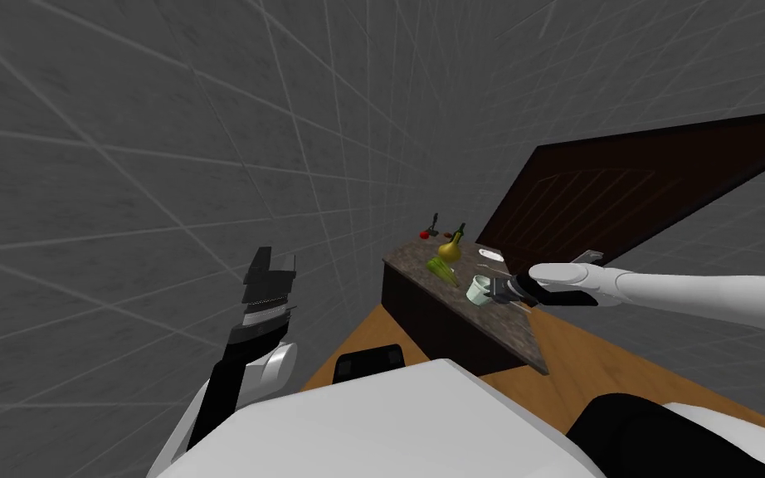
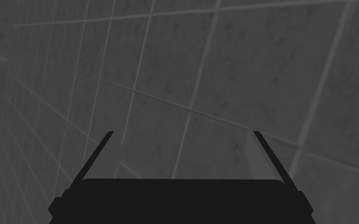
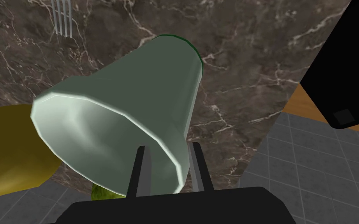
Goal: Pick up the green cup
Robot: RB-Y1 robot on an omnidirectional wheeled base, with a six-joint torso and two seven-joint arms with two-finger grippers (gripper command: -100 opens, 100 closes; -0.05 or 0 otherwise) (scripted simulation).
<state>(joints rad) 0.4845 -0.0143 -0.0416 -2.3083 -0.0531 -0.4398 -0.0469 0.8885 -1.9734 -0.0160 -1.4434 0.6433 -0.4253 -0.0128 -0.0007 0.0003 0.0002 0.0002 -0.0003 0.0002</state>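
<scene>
Presently, by descending bulk:

1. Dark brown, white-veined marble tabletop (image 3: 252,58). It lies beyond and beneath the right pincer (image 3: 169,147).
2. Left pincer (image 2: 182,132). Fingers spread wide with nothing between them, raised well apart from the right pincer.
3. Right pincer. Fingers drawn narrow and clamped on one wall of the cup, apparently one blade inside the mouth and one outside.
4. Pale green tapered cup with a darker green base (image 3: 136,89). It is tilted, mouth toward the pincer and base pointing away over the tabletop. Whether it is fully clear of the marble cannot be told.
5. Rounded yellow fruit (image 3: 7,155). It sits just beside the cup's mouth, to one side of the pincer.
6. Knobbly green vegetable (image 3: 102,193). It lies close against the pincer's body, under the cup's rim.
7. Grey metal fork (image 3: 62,21). It lies far beyond the pincer, past the cup.

Hazards, as judged: a grip on one wall alone may let the cup pivot or slide out. A sideways swing could strike the yellow fruit.
</scene>
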